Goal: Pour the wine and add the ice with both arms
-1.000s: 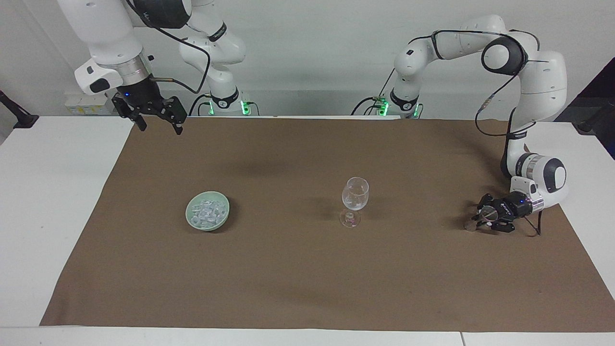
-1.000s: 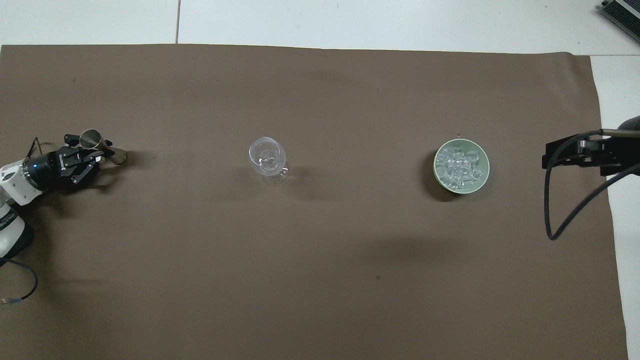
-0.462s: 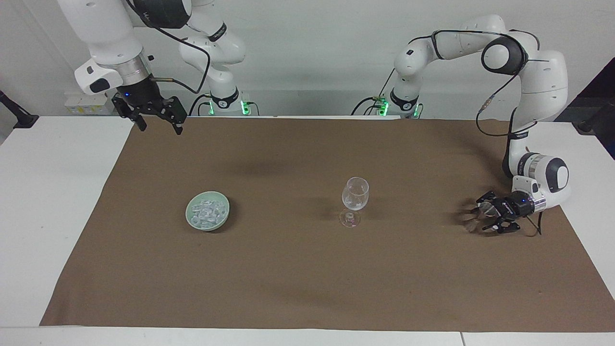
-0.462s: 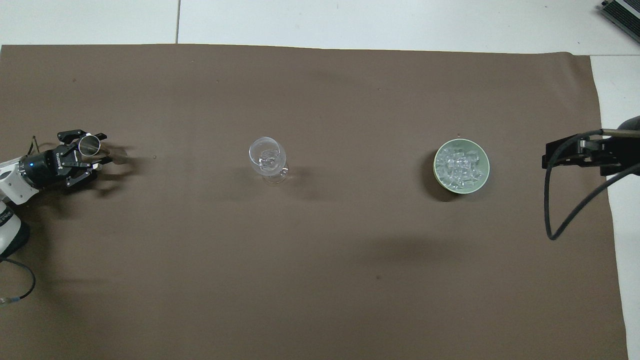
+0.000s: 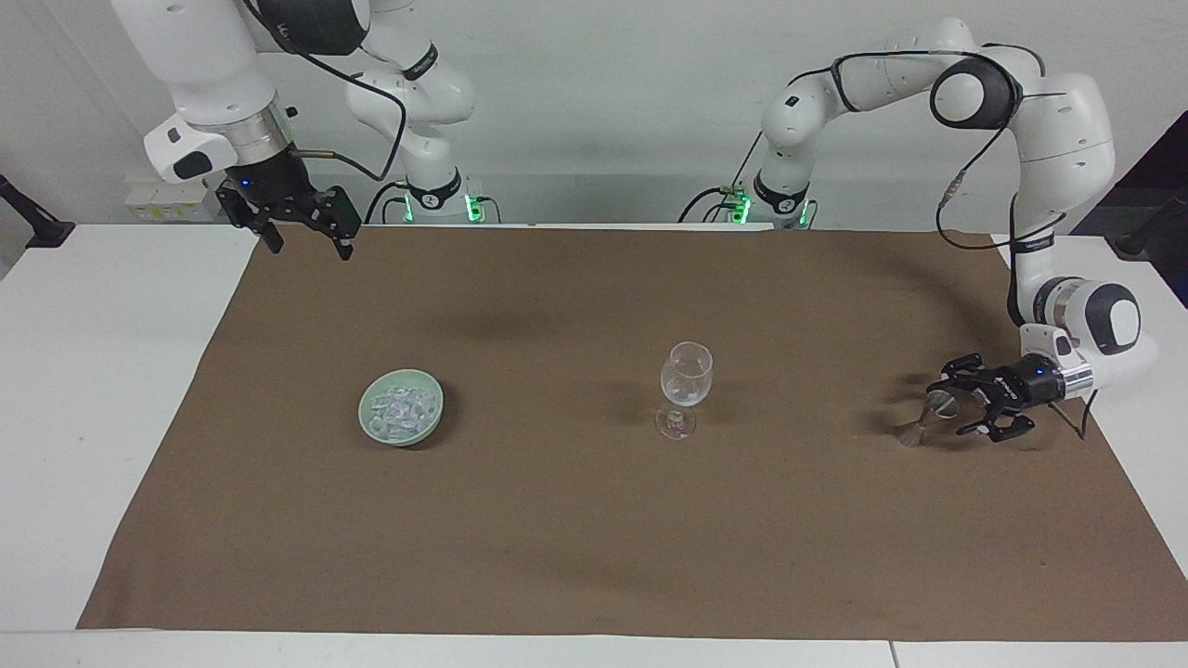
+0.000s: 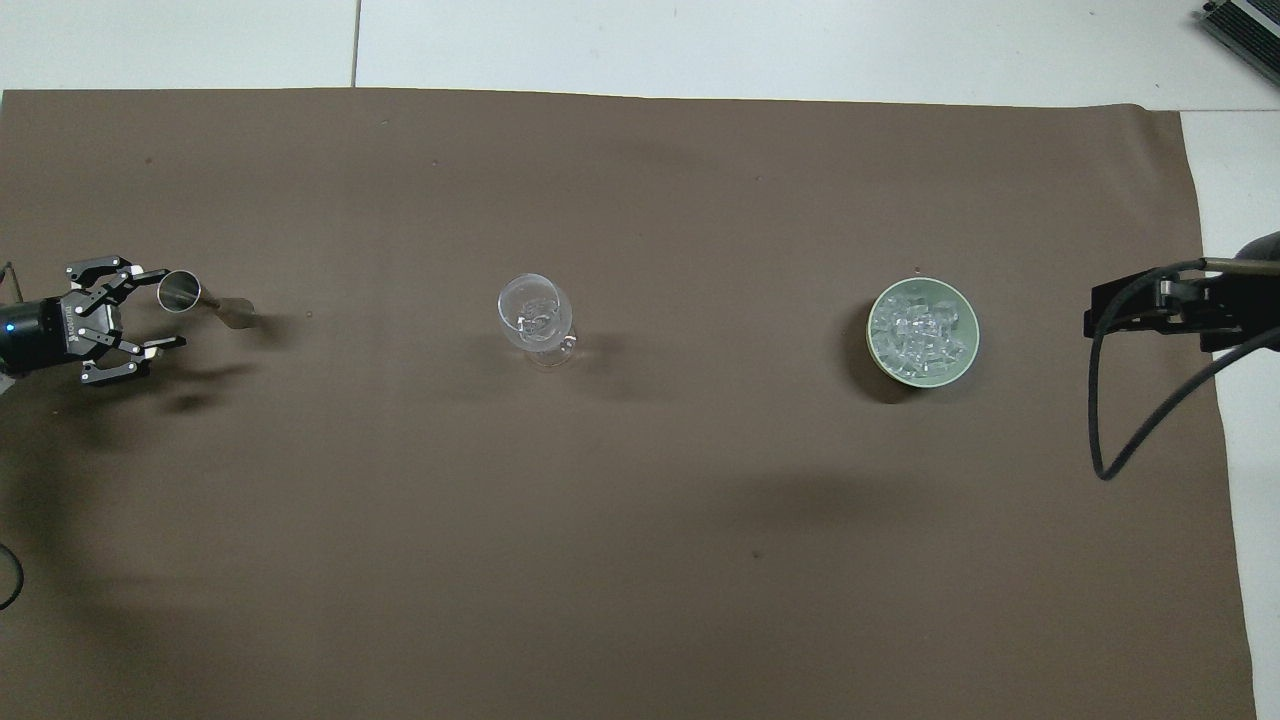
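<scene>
left gripper (image 5: 965, 405): being held low over the cloth (image 5: 594, 520) at the left arm's end of the table, lying on its side, fingers spread wide, nothing being gripped. It's sitting just beside the cup, one fingertip meeting its rim in the overhead view.
cup (image 6: 180, 291): small metal one, being left standing on the cloth at the left arm's end, not gripped by the fingers. Whether anything is in it can't be made out.
right gripper (image 5: 299, 234): being held up in the air over the cloth edge at the right arm's end, pointing down, fingers spread apart, nothing between them. That arm is just waiting.
glass (image 5: 686, 376): stemmed, clear, being left upright around the middle of the cloth, between cup and bowl, well apart from both. Something small is showing in it, can't be told what.
bowl (image 5: 434, 416): pale green, sitting on the cloth toward the right arm's end, about as far from the robots as the glass.
ice (image 6: 922, 330): being kept heaped in the bowl, a pile of clear chunks.
</scene>
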`<state>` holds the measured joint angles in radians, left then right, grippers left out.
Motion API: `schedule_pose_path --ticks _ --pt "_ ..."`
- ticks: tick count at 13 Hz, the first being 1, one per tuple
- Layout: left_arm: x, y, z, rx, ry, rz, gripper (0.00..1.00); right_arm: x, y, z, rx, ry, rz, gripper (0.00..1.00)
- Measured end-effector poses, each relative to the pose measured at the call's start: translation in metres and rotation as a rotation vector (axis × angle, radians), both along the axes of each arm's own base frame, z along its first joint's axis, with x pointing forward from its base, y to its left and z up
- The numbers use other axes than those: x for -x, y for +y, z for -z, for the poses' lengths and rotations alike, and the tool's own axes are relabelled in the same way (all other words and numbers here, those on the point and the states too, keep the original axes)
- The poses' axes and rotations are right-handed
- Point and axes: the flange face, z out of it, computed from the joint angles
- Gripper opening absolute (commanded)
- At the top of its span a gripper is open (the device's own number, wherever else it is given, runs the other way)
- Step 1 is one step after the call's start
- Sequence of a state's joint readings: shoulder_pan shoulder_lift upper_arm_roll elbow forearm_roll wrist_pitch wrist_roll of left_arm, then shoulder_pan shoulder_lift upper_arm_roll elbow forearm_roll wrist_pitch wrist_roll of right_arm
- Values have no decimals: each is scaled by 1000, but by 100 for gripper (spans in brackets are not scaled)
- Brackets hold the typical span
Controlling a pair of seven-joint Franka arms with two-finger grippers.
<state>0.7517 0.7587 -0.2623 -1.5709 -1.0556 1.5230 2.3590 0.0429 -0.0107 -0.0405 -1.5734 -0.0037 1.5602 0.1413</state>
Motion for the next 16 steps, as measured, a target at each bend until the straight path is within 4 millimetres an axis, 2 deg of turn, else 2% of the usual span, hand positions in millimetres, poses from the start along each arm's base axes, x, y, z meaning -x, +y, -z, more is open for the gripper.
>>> schedule_pose_path --ticks 2,4,6,8,10,12,14,16 --pt "5 15 -11 -76 1 22 88 0 0 0 0 0 0 100" --pt "8 28 -32 -156 -3 40 88 0 -2 0 0 0 4 100" --pt "7 34 -72 -250 41 41 88 0 -7 0 0 0 11 100" --pt "5 28 -121 -336 109 30 88 0 -7 0 0 -1 11 100" --pt "-4 3 -175 -421 150 1 88 -3 -7 -3 0 -29 4 100" --pt "-14 -28 -220 -513 192 -48 88 -6 -13 -5 1 -57 -13 100" --pt "-27 -65 -255 -614 250 -142 89 -7 -28 -5 3 -64 -17 100" --pt "-38 -108 -273 -681 345 -219 92 -9 -34 -4 5 -73 -15 100"
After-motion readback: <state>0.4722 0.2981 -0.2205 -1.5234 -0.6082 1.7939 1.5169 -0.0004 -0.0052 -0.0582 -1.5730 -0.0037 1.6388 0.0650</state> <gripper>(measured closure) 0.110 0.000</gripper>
